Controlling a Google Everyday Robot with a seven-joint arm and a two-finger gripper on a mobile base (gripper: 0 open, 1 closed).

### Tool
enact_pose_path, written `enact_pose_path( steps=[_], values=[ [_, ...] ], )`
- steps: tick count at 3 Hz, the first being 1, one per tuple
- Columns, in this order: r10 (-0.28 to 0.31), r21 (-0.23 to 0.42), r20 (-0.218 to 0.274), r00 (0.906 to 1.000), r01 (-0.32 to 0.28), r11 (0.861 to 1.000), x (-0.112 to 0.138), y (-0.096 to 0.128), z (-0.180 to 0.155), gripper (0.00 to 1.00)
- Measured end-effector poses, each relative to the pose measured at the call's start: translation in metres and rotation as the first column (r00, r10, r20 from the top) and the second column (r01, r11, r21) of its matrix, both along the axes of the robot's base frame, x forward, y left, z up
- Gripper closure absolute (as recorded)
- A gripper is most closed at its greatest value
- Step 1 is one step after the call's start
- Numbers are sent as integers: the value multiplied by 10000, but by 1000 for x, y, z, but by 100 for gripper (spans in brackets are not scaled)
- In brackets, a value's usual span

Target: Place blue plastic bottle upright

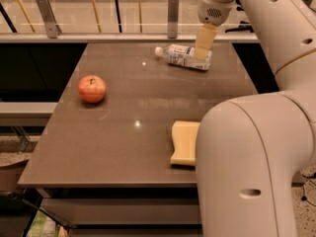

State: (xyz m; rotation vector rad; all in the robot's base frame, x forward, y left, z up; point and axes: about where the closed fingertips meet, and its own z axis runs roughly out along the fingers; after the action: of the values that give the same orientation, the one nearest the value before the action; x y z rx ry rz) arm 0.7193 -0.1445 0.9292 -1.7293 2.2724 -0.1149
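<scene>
The blue plastic bottle (183,57) lies on its side at the far middle of the brown table (133,117), with its white cap pointing left. It is clear with a white-and-pale-blue label. My gripper (202,47) hangs from the arm at the top right and is down over the bottle's right end, its base end. The pale yellow finger overlaps the bottle there.
A red apple (92,88) sits on the left side of the table. A yellow sponge (183,142) lies near the front, partly behind my white arm (247,167), which fills the lower right. A railing (98,14) runs behind the table's far edge.
</scene>
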Motion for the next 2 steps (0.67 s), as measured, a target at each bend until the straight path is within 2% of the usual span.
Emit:
enact_pose_path(
  steps=[2],
  values=[
    [358,283,-76,9993,-356,9990,19,18,-16,0]
  ],
)
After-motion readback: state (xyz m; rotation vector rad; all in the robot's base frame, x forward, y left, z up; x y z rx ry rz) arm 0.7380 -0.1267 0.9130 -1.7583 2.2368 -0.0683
